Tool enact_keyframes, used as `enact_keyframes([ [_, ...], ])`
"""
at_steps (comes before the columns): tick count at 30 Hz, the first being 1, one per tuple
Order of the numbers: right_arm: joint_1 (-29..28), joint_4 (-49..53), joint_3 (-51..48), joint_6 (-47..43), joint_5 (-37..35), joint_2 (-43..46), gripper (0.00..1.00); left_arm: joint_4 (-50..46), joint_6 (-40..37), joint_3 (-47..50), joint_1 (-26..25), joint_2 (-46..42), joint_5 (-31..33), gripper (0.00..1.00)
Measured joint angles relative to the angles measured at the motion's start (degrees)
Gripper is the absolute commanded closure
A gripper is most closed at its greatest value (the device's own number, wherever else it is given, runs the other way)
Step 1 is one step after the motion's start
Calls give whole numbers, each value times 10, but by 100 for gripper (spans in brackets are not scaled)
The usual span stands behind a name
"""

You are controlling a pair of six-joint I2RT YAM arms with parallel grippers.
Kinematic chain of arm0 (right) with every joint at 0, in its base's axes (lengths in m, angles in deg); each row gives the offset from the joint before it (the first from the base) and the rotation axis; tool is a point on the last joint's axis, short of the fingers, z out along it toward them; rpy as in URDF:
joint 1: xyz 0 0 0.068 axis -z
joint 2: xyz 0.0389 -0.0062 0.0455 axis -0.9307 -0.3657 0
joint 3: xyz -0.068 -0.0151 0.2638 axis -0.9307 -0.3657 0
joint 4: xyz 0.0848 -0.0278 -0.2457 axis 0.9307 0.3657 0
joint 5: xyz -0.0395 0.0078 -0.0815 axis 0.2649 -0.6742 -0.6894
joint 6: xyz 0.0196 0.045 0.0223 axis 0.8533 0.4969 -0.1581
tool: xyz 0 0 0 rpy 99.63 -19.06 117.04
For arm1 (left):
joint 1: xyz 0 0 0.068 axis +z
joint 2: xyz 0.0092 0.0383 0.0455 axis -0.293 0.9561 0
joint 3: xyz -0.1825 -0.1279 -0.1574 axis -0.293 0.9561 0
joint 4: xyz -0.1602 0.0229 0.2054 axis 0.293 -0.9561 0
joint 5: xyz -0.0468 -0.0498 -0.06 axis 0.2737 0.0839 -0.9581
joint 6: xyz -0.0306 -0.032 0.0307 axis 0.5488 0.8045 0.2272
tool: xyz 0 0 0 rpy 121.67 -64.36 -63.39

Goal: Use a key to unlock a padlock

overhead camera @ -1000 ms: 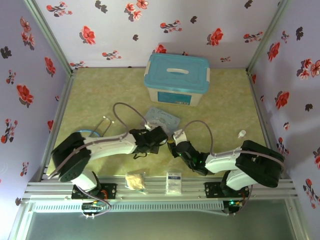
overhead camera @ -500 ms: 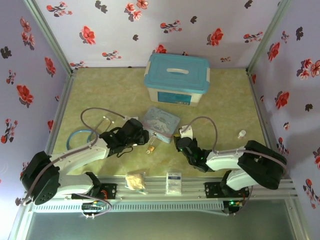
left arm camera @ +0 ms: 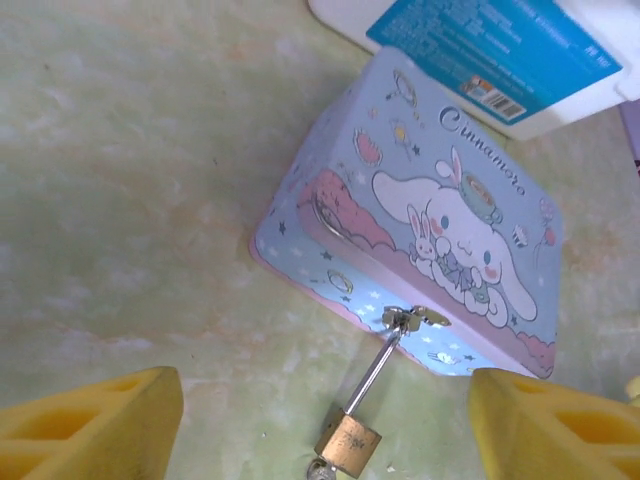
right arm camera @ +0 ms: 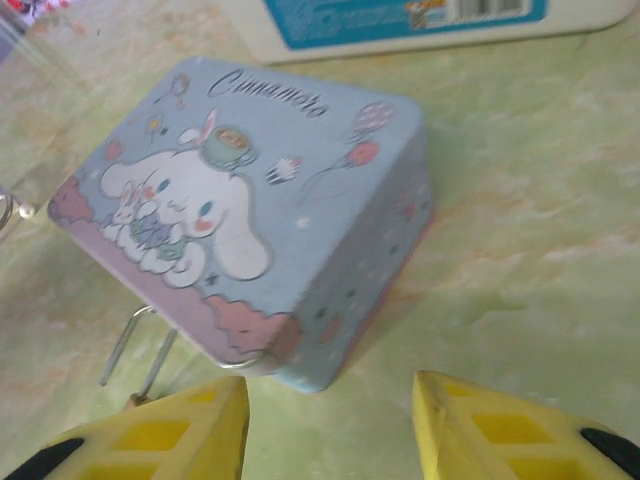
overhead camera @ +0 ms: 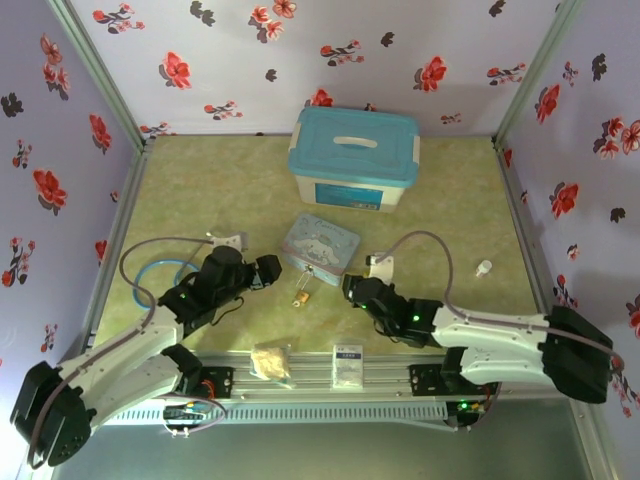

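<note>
The padlock (overhead camera: pixel 301 297) lies on the table (overhead camera: pixel 200 190) just below centre in the top view, between the two grippers and touching neither. In the left wrist view its brass body sits at the bottom edge, and its thin shackle (left arm camera: pixel 378 360) runs up to the latch (left arm camera: pixel 410 319) of the cartoon tin (left arm camera: pixel 440 210). A grey metal bit (left arm camera: pixel 320 470) at its lower end may be the key; too little shows to tell. The left gripper (overhead camera: pixel 270 270) is spread wide, its yellow fingers (left arm camera: pixel 95 420) in the lower corners, pinching nothing. The right gripper (overhead camera: pixel 348 288) sits right of the padlock, its fingers (right arm camera: pixel 500 430) apart and holding nothing, pointing at the tin's corner. A blue-lidded box (overhead camera: pixel 353 158) stands above the tin.
</note>
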Motion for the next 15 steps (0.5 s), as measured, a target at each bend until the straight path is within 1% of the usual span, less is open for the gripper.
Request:
enact_keyframes([
  [4,-28,1,86,10,26,-118,52,-7,0,1,18,-23,-9,21],
  [8,-37,-11,148,14,71,-221,53,-14,0,7,21,-38,-16,20],
  [11,-37,-11,174,18,95,-273,54,-18,0,13,22,-43,-20,20],
  [15,-35,-3,195,19,116,-315,55,-17,1,23,23,-45,-23,20],
])
